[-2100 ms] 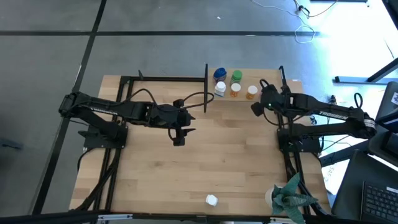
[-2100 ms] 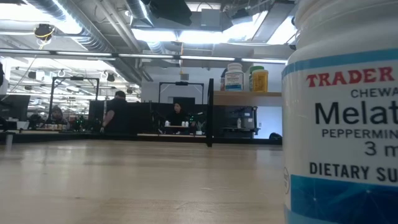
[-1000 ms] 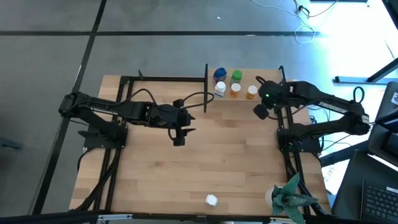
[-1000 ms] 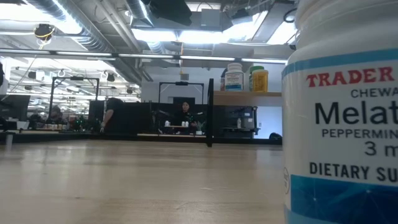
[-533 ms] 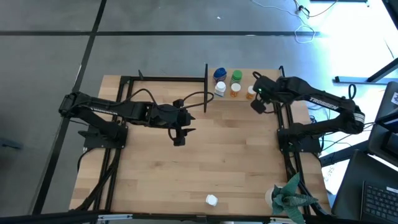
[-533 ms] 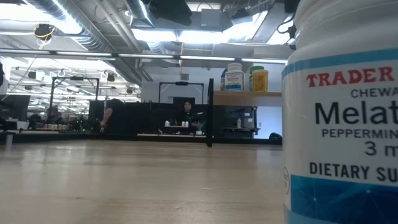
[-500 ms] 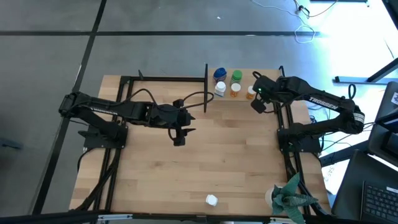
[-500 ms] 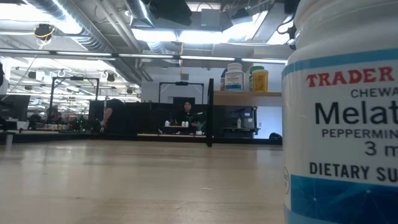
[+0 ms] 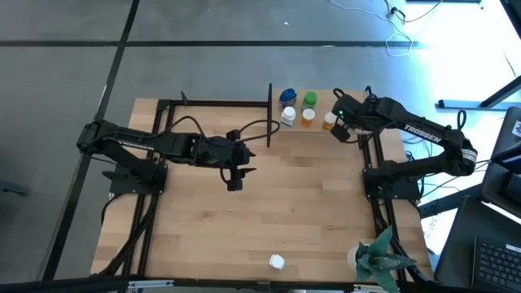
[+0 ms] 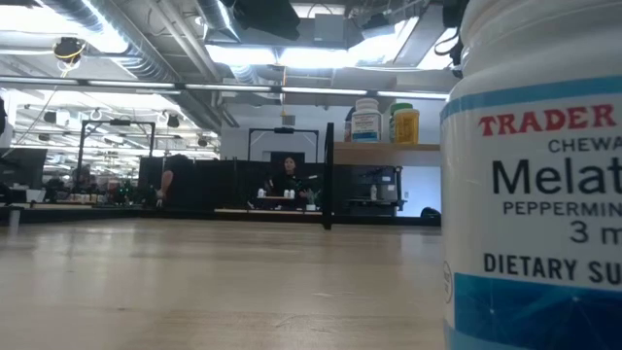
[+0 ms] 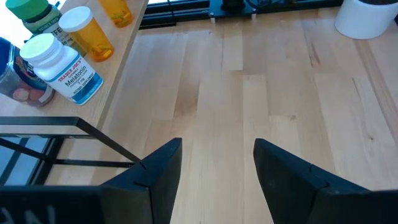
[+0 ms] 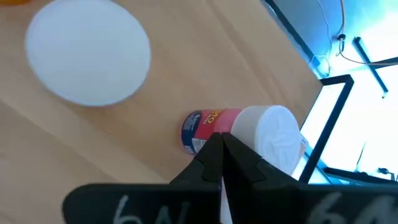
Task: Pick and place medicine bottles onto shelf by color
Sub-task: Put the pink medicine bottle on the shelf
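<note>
Several medicine bottles stand on the shelf (image 9: 313,128) at the table's far edge: blue (image 9: 286,98), green (image 9: 309,100), white (image 9: 288,116) and two orange (image 9: 308,118) (image 9: 329,120). A pink bottle with a white cap (image 12: 242,127) stands upright on the wood, seen only in the right wrist view. My right gripper (image 9: 340,129) (image 12: 221,155) is shut just above it, pointing steeply down. Another white bottle (image 9: 278,262) (image 10: 535,175) stands near the table's front edge. My left gripper (image 9: 234,181) (image 11: 217,162) hangs open over the table's middle, with nothing between its fingers. My right gripper has its shut fingertips (image 12: 217,146) over the side of the standing pink bottle, at its label end (image 12: 199,127). They come from above, slanting down. I cannot tell whether they touch the bottle.
Black metal uprights (image 9: 269,114) and a black frame (image 9: 212,104) stand left of the shelf at the far edge. A green paper-like plant in a white pot (image 9: 381,259) sits at the near right corner. Bare wood (image 9: 301,203) lies between the arms.
My right gripper has swung toward the table's far edge, over the right end of the shelf, turning as it went and staying shut. My left arm has kept still, and no bottle has moved.
</note>
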Action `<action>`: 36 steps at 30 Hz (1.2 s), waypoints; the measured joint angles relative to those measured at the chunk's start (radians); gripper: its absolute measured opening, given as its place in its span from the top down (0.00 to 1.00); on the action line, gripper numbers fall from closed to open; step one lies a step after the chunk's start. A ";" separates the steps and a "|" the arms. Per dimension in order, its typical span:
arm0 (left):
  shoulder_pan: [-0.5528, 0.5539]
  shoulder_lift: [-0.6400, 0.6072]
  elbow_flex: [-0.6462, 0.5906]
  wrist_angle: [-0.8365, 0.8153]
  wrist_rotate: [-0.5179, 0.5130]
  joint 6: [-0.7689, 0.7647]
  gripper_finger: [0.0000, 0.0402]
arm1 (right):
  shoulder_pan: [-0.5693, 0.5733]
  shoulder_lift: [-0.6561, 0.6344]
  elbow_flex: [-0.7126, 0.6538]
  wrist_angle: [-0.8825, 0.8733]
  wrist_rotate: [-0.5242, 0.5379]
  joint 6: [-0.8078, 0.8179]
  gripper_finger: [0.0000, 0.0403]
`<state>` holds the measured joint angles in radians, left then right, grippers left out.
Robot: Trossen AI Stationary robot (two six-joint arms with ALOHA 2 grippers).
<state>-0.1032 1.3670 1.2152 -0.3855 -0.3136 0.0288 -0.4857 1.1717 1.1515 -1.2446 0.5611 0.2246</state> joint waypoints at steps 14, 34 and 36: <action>0.000 0.000 0.000 0.000 0.000 0.000 0.52 | -0.009 0.000 0.000 0.031 -0.119 -0.047 0.99; 0.000 0.000 0.000 0.000 0.000 0.000 0.52 | -0.099 0.088 -0.012 0.039 -0.160 -0.126 0.99; 0.000 0.000 0.000 0.000 0.000 0.000 0.52 | -0.107 0.097 -0.012 0.039 -0.146 -0.129 0.99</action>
<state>-0.1032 1.3670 1.2152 -0.3858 -0.3136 0.0286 -0.5931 1.2683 1.1397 -1.2060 0.4150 0.0951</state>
